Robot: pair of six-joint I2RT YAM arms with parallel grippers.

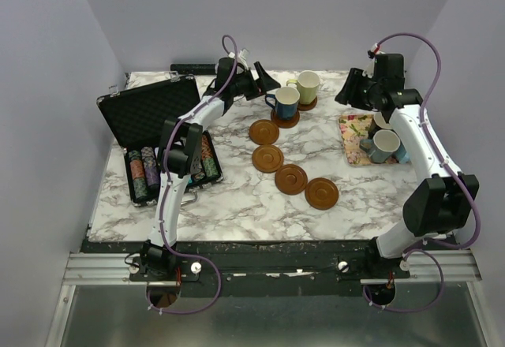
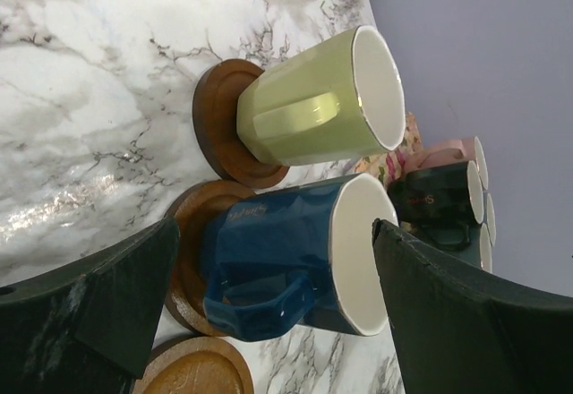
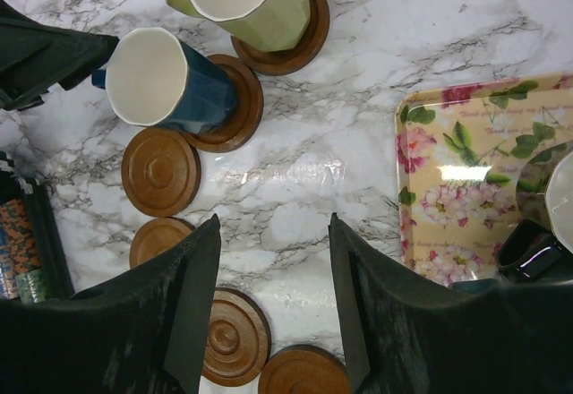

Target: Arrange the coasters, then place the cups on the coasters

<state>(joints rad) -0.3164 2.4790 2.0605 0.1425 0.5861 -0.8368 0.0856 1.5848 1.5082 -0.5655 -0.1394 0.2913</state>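
Coasters (image 1: 291,179) of round, rimmed wood

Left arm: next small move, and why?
Probably back the left gripper straight off the dark blue mug. Its jaws stand open beside the mug, which already sits on its coaster; four coasters are bare, and mugs wait on the tray.

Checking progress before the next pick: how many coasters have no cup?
4 bare coasters, a diagonal row from beside the blue cup toward the near right; none seems hidden.
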